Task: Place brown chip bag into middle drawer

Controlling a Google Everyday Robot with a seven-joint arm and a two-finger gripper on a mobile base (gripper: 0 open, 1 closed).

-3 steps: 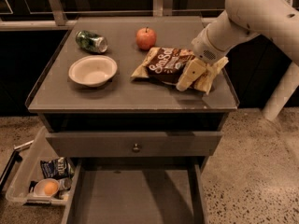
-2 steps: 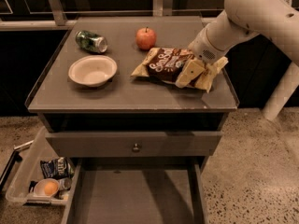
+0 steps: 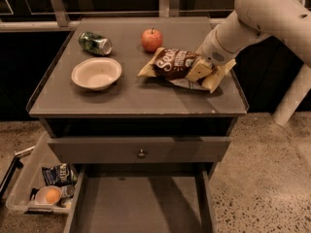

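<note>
The brown chip bag [image 3: 171, 64] lies on the grey table top [image 3: 131, 96], right of the middle, with its white lettering facing up. My gripper [image 3: 208, 74] is at the bag's right end, down at table level and touching the bag, with the white arm [image 3: 262, 13] reaching in from the upper right. The middle drawer [image 3: 141, 208] is pulled open at the bottom of the view, and its flat grey floor is bare.
On the table are a white bowl [image 3: 96, 73], a green can on its side [image 3: 95, 42] and a red apple [image 3: 151, 40]. A drawer front with a small knob [image 3: 141, 154] is above the open drawer. A clear plastic bin [image 3: 24, 188] with a blue-and-white snack bag [image 3: 58, 174] stands on the floor at the left.
My gripper has partly closed at the bag's right end. The bag stays on the table in about the same place.
</note>
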